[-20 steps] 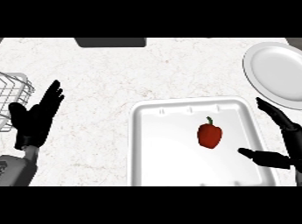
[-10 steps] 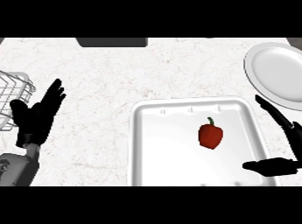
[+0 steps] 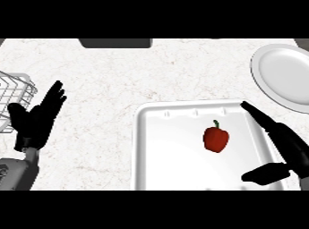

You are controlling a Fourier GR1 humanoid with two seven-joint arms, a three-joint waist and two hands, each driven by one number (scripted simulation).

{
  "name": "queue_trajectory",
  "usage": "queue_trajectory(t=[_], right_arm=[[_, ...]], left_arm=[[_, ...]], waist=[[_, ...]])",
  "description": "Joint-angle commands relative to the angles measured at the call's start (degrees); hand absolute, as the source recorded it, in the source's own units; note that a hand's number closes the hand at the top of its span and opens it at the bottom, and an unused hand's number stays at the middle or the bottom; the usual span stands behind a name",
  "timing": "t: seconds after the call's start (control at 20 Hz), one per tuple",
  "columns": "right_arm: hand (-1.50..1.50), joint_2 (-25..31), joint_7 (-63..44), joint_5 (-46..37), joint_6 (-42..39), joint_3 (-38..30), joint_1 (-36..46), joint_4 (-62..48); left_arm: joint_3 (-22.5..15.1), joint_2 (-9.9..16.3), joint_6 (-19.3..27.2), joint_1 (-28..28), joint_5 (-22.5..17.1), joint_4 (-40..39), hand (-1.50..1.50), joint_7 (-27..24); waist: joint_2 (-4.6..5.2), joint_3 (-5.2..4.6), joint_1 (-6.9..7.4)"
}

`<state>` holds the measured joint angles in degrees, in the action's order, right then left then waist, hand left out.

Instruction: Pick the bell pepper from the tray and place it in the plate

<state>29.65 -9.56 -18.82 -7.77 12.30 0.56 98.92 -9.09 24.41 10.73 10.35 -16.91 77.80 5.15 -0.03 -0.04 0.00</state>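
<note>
Head view | bell pepper [image 3: 216,139]: red, lying in white tray [image 3: 163,156], right of centre, untouched | plate [image 3: 290,77]: white, on worktop [image 3: 130,76] beyond tray's far right corner | right hand [image 3: 290,147]: fingers straight, thumb spread wide, over tray's right rim, holding nothing | left hand [image 3: 37,118]: open, fingers up, resting beside wire basket [image 3: 5,100]

Surface [image 3: 150,76] with a tray, a plate and a wire basket, seen from above.

The tray [image 3: 163,156] lies at the near right, and the bell pepper [image 3: 216,138] lies in it, right of its middle. The plate [image 3: 290,77] sits behind the tray at the far right, apart from it. The wire basket [image 3: 5,100] stands at the left edge. The left robot hand [image 3: 36,120] shows just beside the basket; the right robot hand [image 3: 285,147] lies over the tray's right edge.
</note>
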Motion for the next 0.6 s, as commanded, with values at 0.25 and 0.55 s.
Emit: queue_trajectory(t=[0.25,0.55], right_arm=[[-1.50,-4.2,-12.4,-9.1,-5.7,5.9,5.8,-2.1],[-1.50,-3.9,-11.9,-6.9,-14.4,0.7,8.8,-4.7]], left_arm=[[1.0,-2.1,0.4,1.9,2.7,2.2,0.00,4.8],[1.6,-5.6,0.8,0.3,6.9,2.1,0.00,3.5]], waist=[[0.02,0.03,0.06],[0.02,0.03,-0.07]])
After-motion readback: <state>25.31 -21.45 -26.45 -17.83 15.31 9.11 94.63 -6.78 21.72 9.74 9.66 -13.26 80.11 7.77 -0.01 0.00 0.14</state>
